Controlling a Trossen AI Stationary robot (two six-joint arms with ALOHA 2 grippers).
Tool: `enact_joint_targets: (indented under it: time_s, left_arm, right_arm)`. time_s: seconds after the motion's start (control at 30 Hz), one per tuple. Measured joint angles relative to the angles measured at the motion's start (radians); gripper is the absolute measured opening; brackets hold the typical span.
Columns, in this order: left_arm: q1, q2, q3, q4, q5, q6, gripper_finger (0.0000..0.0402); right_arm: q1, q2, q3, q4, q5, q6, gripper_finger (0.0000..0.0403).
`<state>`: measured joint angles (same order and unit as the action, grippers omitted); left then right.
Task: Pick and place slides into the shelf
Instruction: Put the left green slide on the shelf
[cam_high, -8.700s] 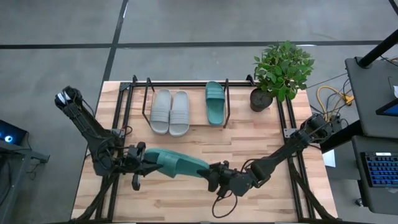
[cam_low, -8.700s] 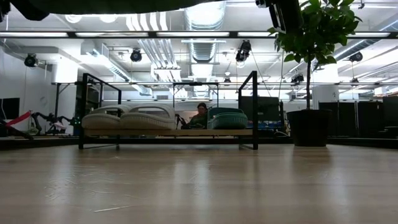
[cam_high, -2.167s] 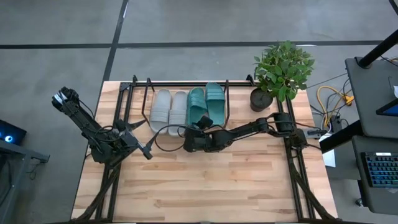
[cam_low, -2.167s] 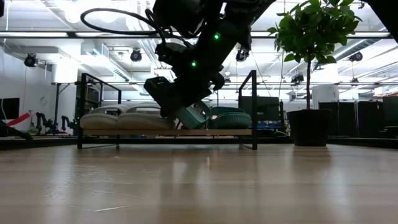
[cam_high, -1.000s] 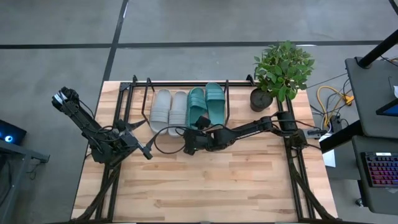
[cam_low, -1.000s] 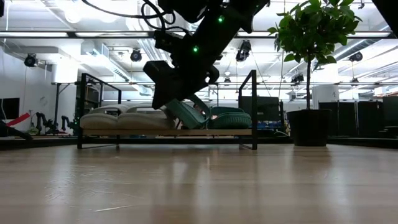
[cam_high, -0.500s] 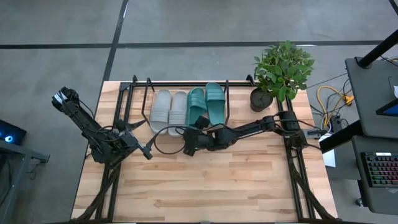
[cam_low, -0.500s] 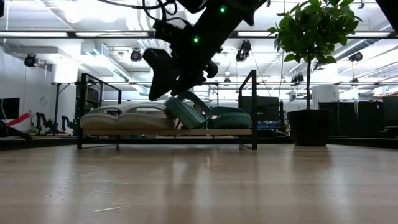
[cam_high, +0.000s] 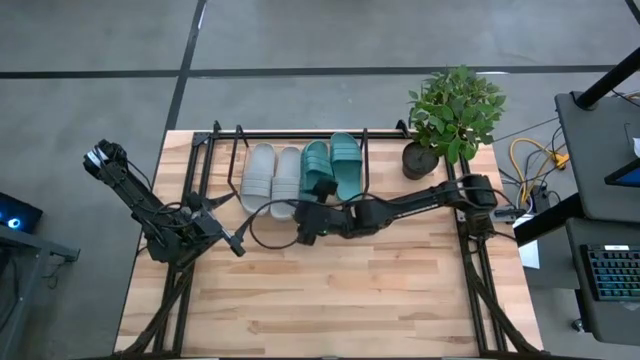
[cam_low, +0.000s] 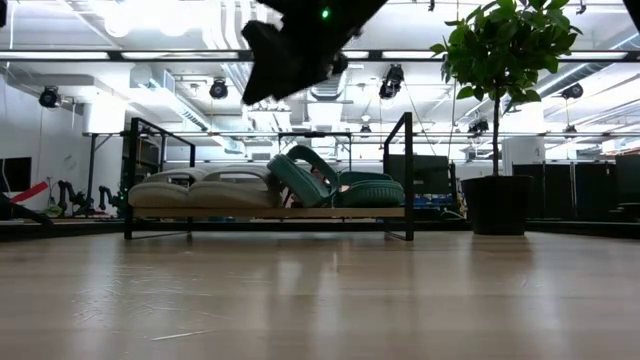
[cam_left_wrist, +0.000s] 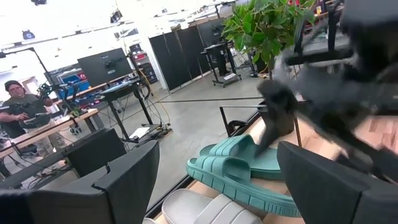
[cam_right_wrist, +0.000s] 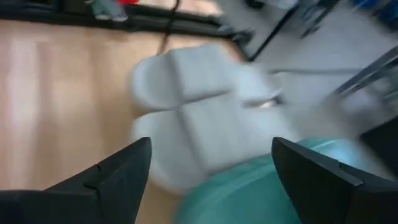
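The right gripper (cam_high: 304, 226) has let go and lifted, jaws wide and empty — the last teal slide (cam_low: 300, 180) now leans tilted on the shelf (cam_low: 270, 212) beside three others. Left gripper (cam_high: 222, 235) waits, jaws wide.

Two pale grey rubber slides (cam_high: 273, 177) sit beside two dark teal green rubber slides (cam_high: 333, 169) on the thin black metal shelf with its light wooden board (cam_high: 232, 163). The pale striped wooden desk (cam_high: 330, 300) stands on grey floor. The leafy plant (cam_high: 455, 108) is green in a black pot.
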<state>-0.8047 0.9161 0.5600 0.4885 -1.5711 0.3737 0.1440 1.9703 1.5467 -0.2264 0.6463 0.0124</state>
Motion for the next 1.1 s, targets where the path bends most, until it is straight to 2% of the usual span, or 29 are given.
enact_joint_targets:
  time_s: [0.17, 0.27, 0.37, 0.47, 0.73, 0.9, 1.1]
  left_arm:
    - [0.0, 0.0, -0.003, 0.0, 0.0, 0.0, 0.0309]
    - [0.0, 0.0, -0.003, 0.0, 0.0, 0.0, 0.0309]
    - [0.0, 0.0, -0.004, 0.0, 0.0, 0.0, 0.0309]
    - [0.0, 0.0, -0.004, -0.001, 0.0, 0.0, 0.0309]
    - [0.0, 0.0, -0.004, -0.003, 0.0, 0.0, 0.0309]
    - [0.0, 0.0, -0.004, -0.004, 0.0, 0.0, 0.0309]
    - [0.0, 0.0, -0.004, -0.004, 0.0, 0.0, 0.0309]
  right_arm:
    - [-0.003, -0.019, -0.004, -0.007, 0.144, -0.291, 0.0307]
    - [-0.013, -0.009, -0.015, -0.012, 0.159, -0.451, 0.0298]
    - [-0.032, 0.008, -0.023, -0.025, 0.163, -0.514, 0.0292]
    - [-0.064, 0.017, -0.025, -0.067, 0.167, -0.509, 0.0287]
    - [-0.172, 0.02, -0.025, -0.177, 0.163, -0.366, 0.0277]
    - [-0.22, 0.02, -0.025, -0.181, 0.086, -0.352, 0.027]
    - [-0.242, 0.022, -0.025, -0.181, 0.08, -0.353, 0.0231]
